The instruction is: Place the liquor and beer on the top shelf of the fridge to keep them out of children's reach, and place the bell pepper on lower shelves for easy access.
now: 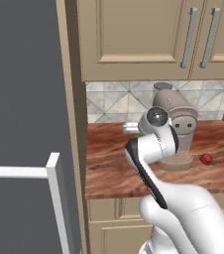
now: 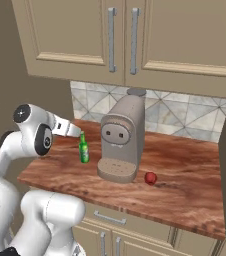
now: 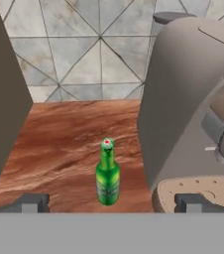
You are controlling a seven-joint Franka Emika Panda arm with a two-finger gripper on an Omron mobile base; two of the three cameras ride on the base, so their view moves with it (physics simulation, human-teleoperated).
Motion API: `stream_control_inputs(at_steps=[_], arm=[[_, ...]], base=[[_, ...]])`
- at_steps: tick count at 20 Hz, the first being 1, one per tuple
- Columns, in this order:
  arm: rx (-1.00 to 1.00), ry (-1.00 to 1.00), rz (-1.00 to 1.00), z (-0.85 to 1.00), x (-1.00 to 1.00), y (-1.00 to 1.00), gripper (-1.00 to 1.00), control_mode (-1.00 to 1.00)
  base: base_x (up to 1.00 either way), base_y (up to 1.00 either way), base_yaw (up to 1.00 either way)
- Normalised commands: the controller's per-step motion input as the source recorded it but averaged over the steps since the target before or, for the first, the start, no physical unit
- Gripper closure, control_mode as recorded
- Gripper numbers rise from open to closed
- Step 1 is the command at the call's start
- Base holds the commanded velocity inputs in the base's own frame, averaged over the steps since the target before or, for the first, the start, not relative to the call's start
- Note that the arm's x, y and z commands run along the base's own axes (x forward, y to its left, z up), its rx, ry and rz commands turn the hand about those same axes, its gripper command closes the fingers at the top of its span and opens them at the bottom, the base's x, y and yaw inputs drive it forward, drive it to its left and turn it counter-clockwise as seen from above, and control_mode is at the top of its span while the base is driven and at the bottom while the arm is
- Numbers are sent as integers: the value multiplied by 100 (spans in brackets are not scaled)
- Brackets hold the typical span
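While the beer (image 3: 107, 173) stands upright on the wooden worktop (image 2: 185, 185), just beside the coffee machine (image 2: 122, 137) on the side toward the wall panel, the hand (image 3: 109, 203) faces it with both fingertips spread as wide as they go and nothing between them. From the hand view the green bottle sits roughly midway between the two dark tips, a little way ahead, so I judge the step in hand to be the approach for a grasp on the beer, with no contact made yet. The bell pepper (image 2: 150, 178) lies on the worktop on the other side of the coffee machine, close to its base and well apart from the beer. Seen from the left base view, the fridge (image 1: 20, 124) has its grey door shut, with the white bar handle (image 1: 27, 172) at the lower left. The liquor cannot be made out on the worktop, so where it is I cannot tell. As far as these pictures go, the task looks to be at an early stage: the beer and the bell pepper are both on the worktop, none of the shelves can be seen, and the fridge would need opening before anything can go inside.
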Motion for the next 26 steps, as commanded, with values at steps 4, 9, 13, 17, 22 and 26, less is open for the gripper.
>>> stream_control_inputs(at_steps=[4, 9, 13, 17, 22, 26], arm=[[0, 3, 0, -38, 32, 0, -100, -100], [1, 0, 0, -41, 28, 0, -100, -100], [2, 0, 0, -35, 23, 0, -100, -100], [2, 1, 0, -32, 20, 0, -100, -100], [0, 3, 0, -27, 18, 0, -100, -100], [0, 3, 0, -14, 21, 0, -100, -100]], base=[[0, 0, 0], [0, 0, 0], [0, 0, 0], [0, 0, 0], [0, 0, 0], [0, 0, 0]])
